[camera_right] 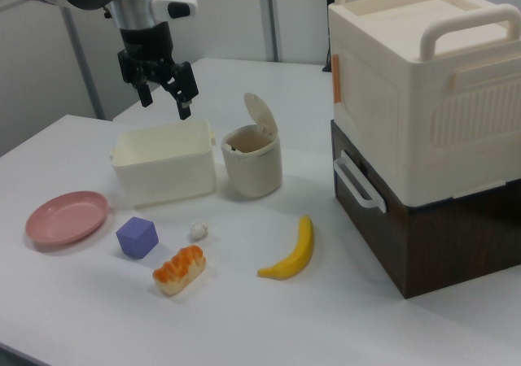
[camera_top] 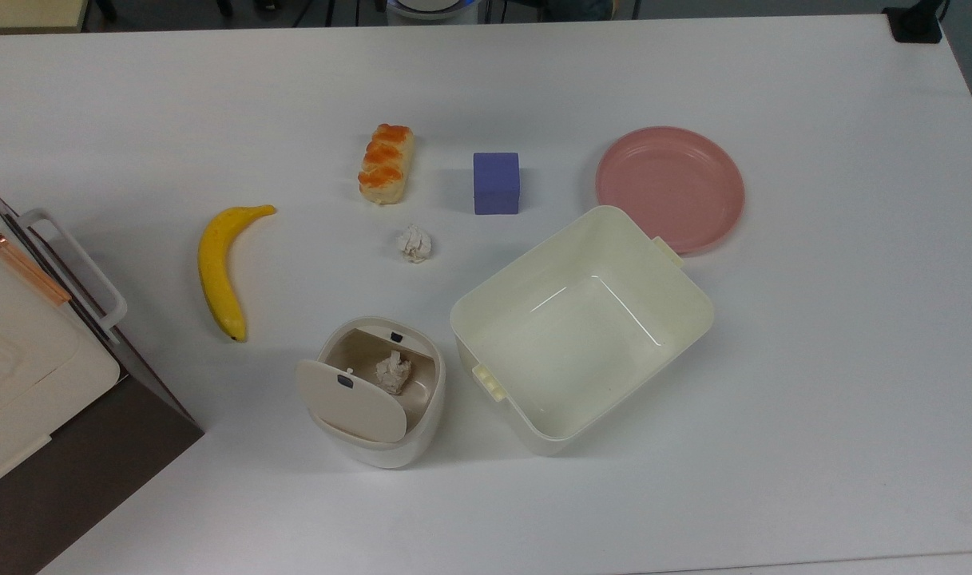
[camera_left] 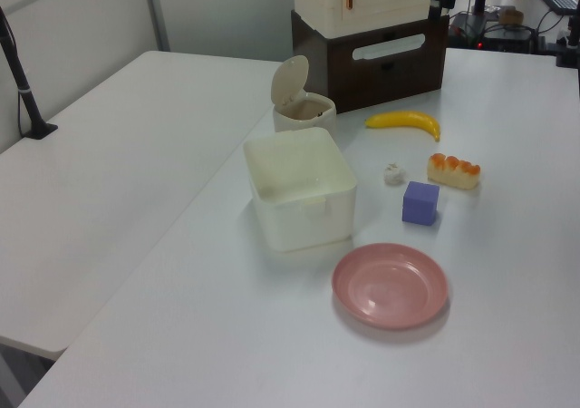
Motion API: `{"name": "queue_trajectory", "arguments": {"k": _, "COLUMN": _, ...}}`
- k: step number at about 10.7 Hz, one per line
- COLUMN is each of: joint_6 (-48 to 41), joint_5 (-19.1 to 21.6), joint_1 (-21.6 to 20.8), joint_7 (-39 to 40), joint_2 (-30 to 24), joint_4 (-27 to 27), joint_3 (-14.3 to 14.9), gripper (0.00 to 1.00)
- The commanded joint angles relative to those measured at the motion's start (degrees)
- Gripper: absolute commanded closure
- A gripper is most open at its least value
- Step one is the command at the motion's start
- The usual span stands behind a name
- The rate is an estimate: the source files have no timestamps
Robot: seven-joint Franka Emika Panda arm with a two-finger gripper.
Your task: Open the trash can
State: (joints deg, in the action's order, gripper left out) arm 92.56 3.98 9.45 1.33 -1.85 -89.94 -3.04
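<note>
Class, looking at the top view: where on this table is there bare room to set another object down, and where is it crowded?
Bare: the table on the top view's right, past the pink plate and tub, and along its lower edge. Crowded: between trash can, banana, bread and purple block.

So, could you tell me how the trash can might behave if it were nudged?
The trash can probably slides rather than tips: it looks squat and light, holding just a paper wad. Its raised lid may wobble or drop shut.
</note>
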Motion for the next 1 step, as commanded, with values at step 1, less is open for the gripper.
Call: {"name": "queue_trajectory", "arguments": {"k": 1, "joint_6": -1.9, "joint_5": 0.1, "joint_1": -0.6, "joint_7": 0.9, "joint_2": -0.5, "joint_4": 0.2, "joint_3": 0.2, "gripper": 0.00}}
